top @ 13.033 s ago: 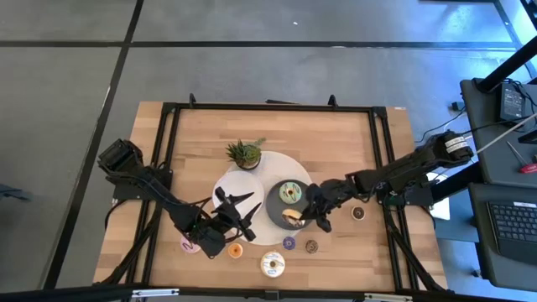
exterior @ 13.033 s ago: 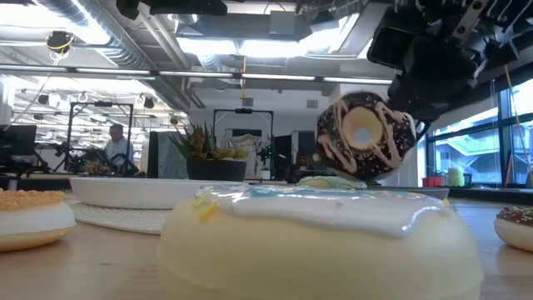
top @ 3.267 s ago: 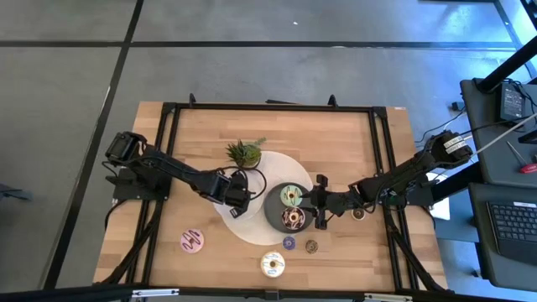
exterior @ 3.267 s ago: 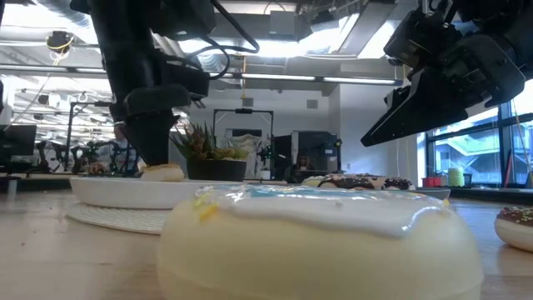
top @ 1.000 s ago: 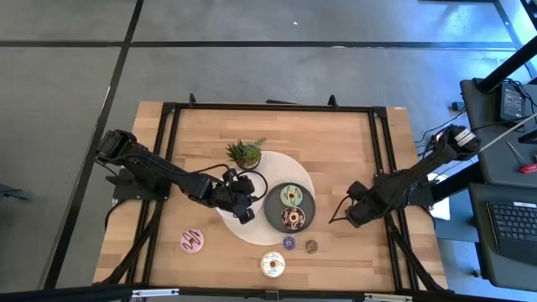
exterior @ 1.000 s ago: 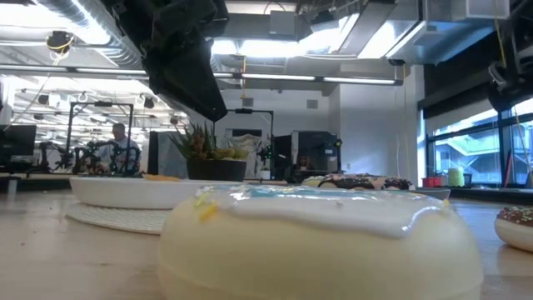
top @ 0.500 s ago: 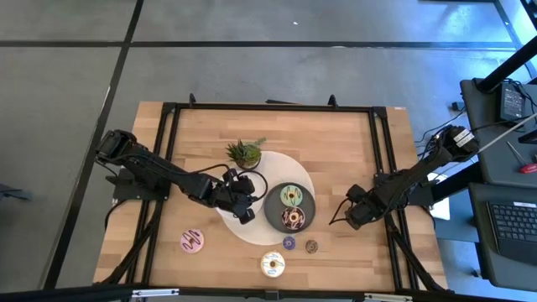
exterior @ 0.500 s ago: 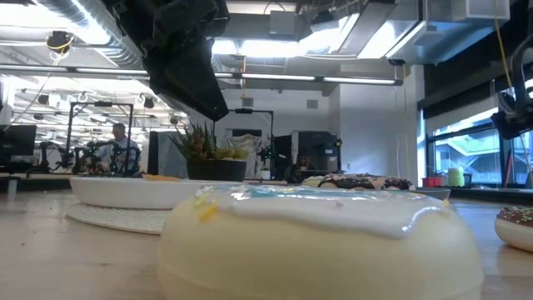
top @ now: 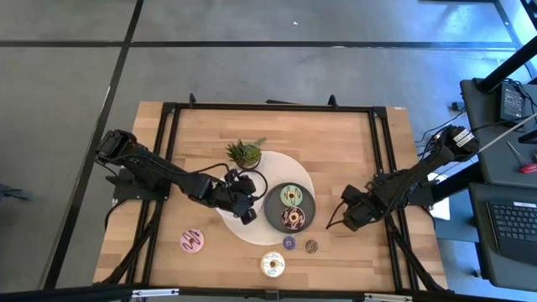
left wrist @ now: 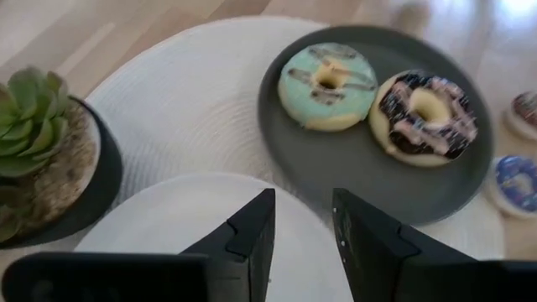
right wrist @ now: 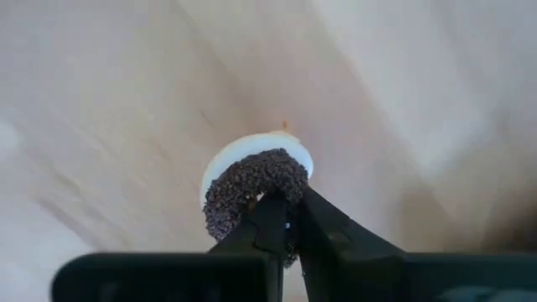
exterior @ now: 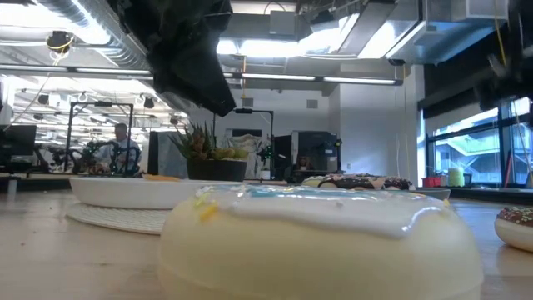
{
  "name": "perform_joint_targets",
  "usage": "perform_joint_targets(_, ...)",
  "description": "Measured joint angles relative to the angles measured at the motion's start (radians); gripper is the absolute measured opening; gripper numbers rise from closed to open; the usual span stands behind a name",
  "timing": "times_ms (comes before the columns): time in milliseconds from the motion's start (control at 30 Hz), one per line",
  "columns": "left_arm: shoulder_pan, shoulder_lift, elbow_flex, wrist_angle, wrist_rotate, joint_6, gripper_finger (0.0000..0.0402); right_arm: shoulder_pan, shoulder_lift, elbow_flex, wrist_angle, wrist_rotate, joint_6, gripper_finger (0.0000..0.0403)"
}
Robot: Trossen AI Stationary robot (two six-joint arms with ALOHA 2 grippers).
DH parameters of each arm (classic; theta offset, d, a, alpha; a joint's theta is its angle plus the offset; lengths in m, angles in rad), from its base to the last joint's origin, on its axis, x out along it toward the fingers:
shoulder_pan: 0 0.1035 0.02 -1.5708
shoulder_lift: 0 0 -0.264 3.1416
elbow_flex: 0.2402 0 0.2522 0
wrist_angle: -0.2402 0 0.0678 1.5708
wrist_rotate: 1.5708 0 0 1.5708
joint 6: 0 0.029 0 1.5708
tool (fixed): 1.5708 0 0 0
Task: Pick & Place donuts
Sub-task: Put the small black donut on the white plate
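Note:
My right gripper (top: 346,216) is over the table right of the dark grey plate (top: 270,211), shut on nothing, above a mini brown-sprinkled donut (right wrist: 252,189). My left gripper (left wrist: 304,205) hangs open over the white plate (left wrist: 168,226) and touches nothing. A green donut (top: 291,195) and a chocolate one (top: 294,219) lie flat on the grey plate. A pink donut (top: 192,242), a white donut (top: 272,265), a purple mini (top: 289,243) and a brown mini (top: 311,246) lie on the wood. A sliver of orange (exterior: 162,177) shows on the white plate in the low view. My right gripper holds nothing; the mini brown donut is beyond its closed fingertips. The sprinkled top faces the wrist camera. The donut lies on the wood.
A potted green plant (top: 244,153) stands at the far edge of the round white mat (top: 298,172), which lies under both plates. A black frame (top: 268,107) runs round the table. Bare wood lies along the far side and at the near left corner.
My right gripper, shut above the mini brown donut, has moved away from the dark grey plate. The donuts on the plates and on the wood have stayed where they were.

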Motion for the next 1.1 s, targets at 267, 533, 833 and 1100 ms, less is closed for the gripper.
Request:
perform_joint_targets(267, 0.0, 0.0, 0.0, 0.13, 0.0, 0.001, 0.0112, 0.0, 0.0, 0.147, 0.14, 0.42, -0.287, 0.0034)
perform_joint_targets(533, -0.006, 0.014, 0.0, 0.346, -0.045, 0.125, 0.0111, -0.031, 0.0, 0.131, 0.605, 0.688, -0.734, 0.0036)
perform_joint_targets(833, -0.005, 0.063, 0.0, 0.561, -0.056, 0.246, 0.0113, -0.109, 0.0, 0.113, 0.834, 0.7, -0.958, 0.0036)
perform_joint_targets(1100, -0.005, 0.105, 0.0, 0.607, -0.114, 0.247, 0.0119, -0.164, 0.101, 0.113, 0.948, 0.692, -1.044, 0.0036)
